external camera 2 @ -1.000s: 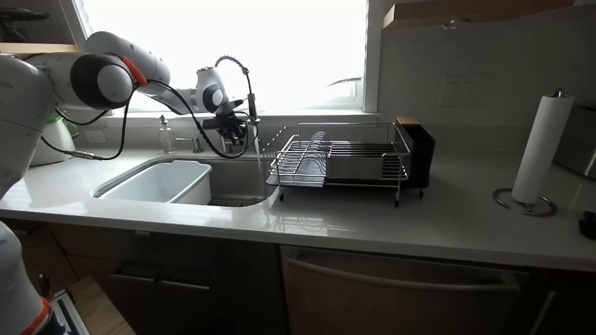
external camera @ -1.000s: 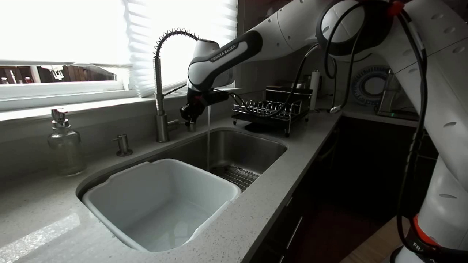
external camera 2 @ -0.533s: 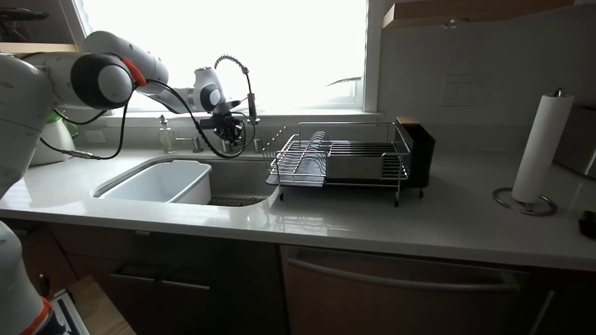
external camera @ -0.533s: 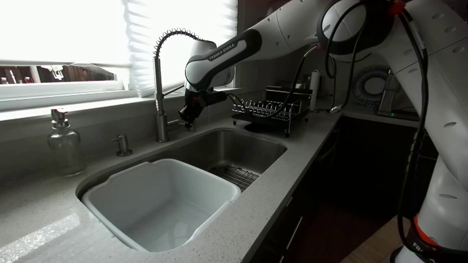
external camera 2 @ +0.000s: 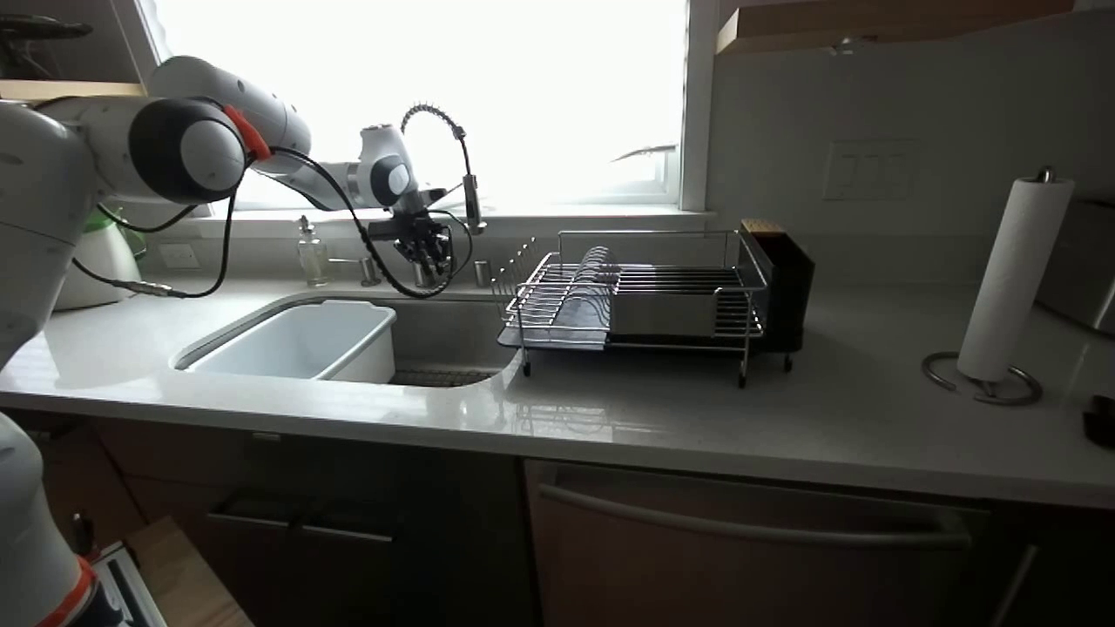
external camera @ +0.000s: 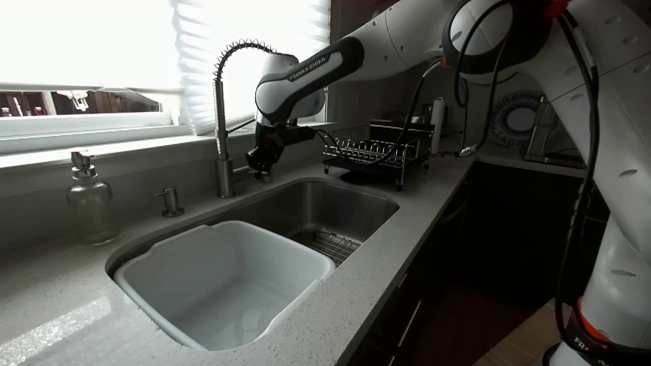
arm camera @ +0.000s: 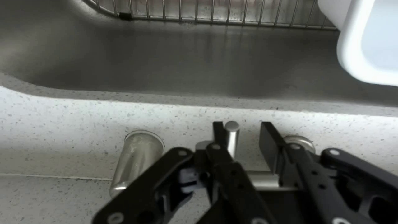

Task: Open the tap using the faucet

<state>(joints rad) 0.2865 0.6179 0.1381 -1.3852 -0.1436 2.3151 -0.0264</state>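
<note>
I am hanging my claw (arm camera: pixel 242 132) low over the worktop (arm camera: pixel 77 119) behind the sink (arm camera: pixel 155 62), its two fingers (arm camera: pixel 271 141) standing apart, wider than the faucet (arm camera: pixel 232 143) that is showing in the gap between them. In the wrist view this short silvery lever is sitting right by the finger on the left, with room on its other side; whether it is touching that finger I cannot tell. The tap (external camera: pixel 220 122) is rising upright near my claw, its spring-coiled neck arching above in both exterior views. In the wrist view a short metal post (arm camera: pixel 136 158) is standing to the left of my claw. A white tub (external camera: pixel 203 264) is taking up one side of the sink, while a wire grid (external camera: pixel 328 244) is lying on the bottom at the other side. A dish rack (external camera 2: pixel 662 309) is standing beside the sink, and a clear pump bottle (external camera: pixel 90 213) is standing well apart from my claw
</note>
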